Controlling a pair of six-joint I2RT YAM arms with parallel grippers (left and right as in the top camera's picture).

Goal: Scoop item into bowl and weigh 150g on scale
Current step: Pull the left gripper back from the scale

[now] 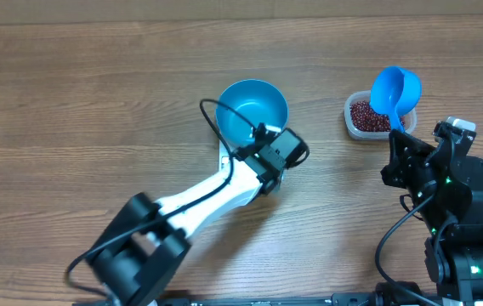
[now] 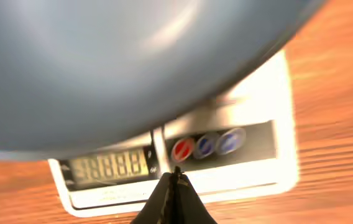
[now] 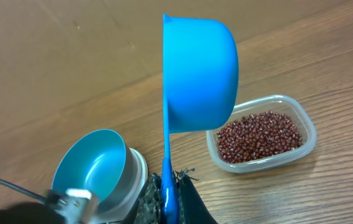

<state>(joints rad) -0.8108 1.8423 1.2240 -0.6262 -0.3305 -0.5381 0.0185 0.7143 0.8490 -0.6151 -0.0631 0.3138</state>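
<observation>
The left arm reaches forward. The left gripper (image 2: 176, 178), pinched together and empty, points at the front edge of the flat white scale (image 2: 254, 102). The right gripper (image 3: 168, 186) clamps the handle of the bright blue plastic scoop (image 3: 201, 74) above the clear plastic tub (image 3: 307, 142) of small dark red-brown beans (image 3: 257, 137). The round teal-blue bowl (image 1: 263, 102) sits empty on the scale.

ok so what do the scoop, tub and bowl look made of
scoop: bright blue plastic, smooth, slightly glossy, thin moulded wall.
tub: clear plastic, beans show through its side.
bowl: smooth teal with soft highlights; plastic or coated metal, can't tell.
</observation>
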